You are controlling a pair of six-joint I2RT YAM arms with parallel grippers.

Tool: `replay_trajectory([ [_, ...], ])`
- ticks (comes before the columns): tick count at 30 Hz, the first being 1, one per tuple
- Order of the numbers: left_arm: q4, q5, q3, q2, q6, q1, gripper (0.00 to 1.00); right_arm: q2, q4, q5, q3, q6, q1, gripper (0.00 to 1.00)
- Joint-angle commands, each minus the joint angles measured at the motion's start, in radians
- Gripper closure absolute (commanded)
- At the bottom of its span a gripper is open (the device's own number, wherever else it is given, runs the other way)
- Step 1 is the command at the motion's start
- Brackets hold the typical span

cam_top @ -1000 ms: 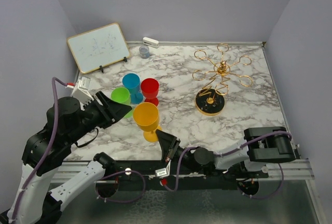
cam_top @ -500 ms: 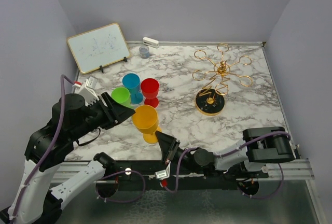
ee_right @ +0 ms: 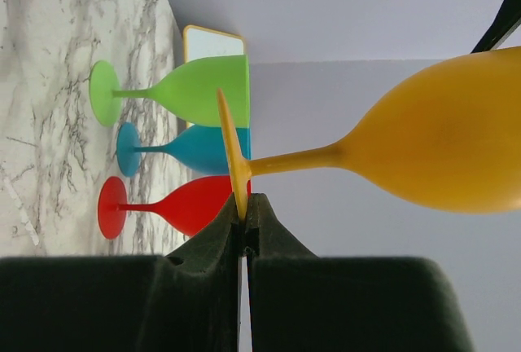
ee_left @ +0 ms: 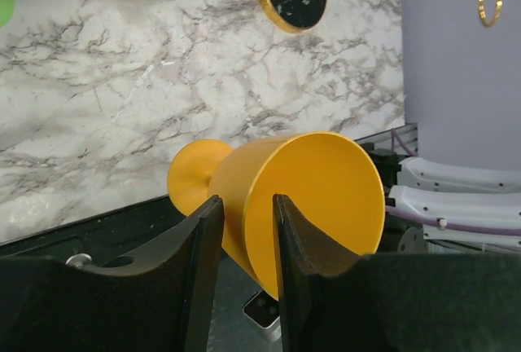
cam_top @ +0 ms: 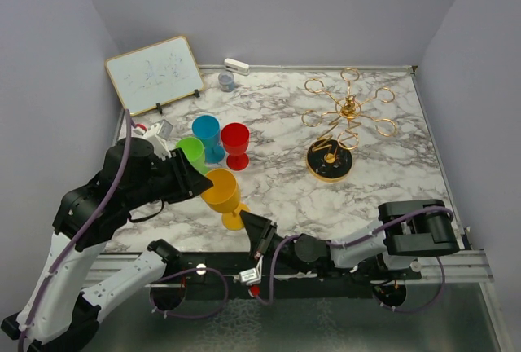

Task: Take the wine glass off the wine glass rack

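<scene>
Your yellow wine glass [cam_top: 220,191] is off the rack [cam_top: 346,112], tilted near the worktop's [cam_top: 285,185] 7 o'clock edge, stem running 11 to 5. Left claw [ee_left: 247,205], narrow, straddles the bowl wall; whether it grips, you cannot tell. Right claw [ee_right: 244,209] pinches the foot's rim.

Boxed in left, far and right by plain lilac-grey walls [cam_top: 285,10]. Set on a white, grey-veined marble table [cam_top: 391,173]. Edged near by a metal rail [cam_top: 476,266]. Lit softly and evenly.
</scene>
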Motion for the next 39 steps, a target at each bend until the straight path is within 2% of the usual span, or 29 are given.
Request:
replay_trajectory([
  [1, -0.101, -0.046, 0.015, 0.027, 0.09, 0.0, 0.68, 0.013, 0.0, -0.013, 0.021, 0.023, 0.015, 0.99],
  [3, -0.108, -0.066, 0.015, 0.029, 0.099, 0.0, 0.73, 0.015, -0.007, -0.01, 0.024, 0.025, 0.017, 0.99],
  [5, -0.102, -0.075, 0.013, 0.028, 0.105, 0.0, 0.89, 0.018, -0.01, -0.003, 0.027, 0.027, 0.019, 0.99],
  [7, -0.095, -0.076, 0.01, 0.032, 0.111, 0.0, 1.0, 0.017, -0.007, 0.003, 0.027, 0.027, 0.021, 0.99],
  [9, -0.096, -0.084, 0.01, 0.038, 0.112, 0.0, 1.0, 0.017, 0.001, 0.016, 0.027, 0.03, 0.022, 0.99],
  [11, -0.095, -0.102, 0.016, 0.04, 0.112, 0.0, 1.0, 0.016, 0.012, 0.035, 0.027, 0.037, 0.025, 0.94],
  [15, -0.092, -0.167, 0.038, 0.039, 0.107, 0.0, 1.0, 0.008, 0.015, 0.102, 0.016, 0.062, 0.035, 0.69],
  [18, -0.077, -0.226, 0.051, 0.036, 0.095, 0.0, 1.0, -0.005, 0.037, 0.137, -0.014, 0.077, 0.046, 0.59],
  [26, 0.012, -0.329, 0.023, 0.054, 0.086, 0.0, 1.0, -0.07, -0.063, 0.262, -0.071, 0.168, 0.105, 0.57],
  [32, 0.112, -0.368, -0.05, 0.075, 0.089, 0.0, 1.0, -0.171, -0.47, 0.35, -0.038, 0.452, 0.174, 0.57],
  [37, 0.152, -0.401, -0.099, 0.131, 0.116, 0.0, 1.0, -0.227, -0.572, 0.462, -0.043, 0.596, 0.253, 0.57],
  [39, 0.166, -0.415, -0.12, 0.159, 0.13, 0.0, 1.0, -0.242, -0.667, 0.514, -0.01, 0.689, 0.278, 0.57],
])
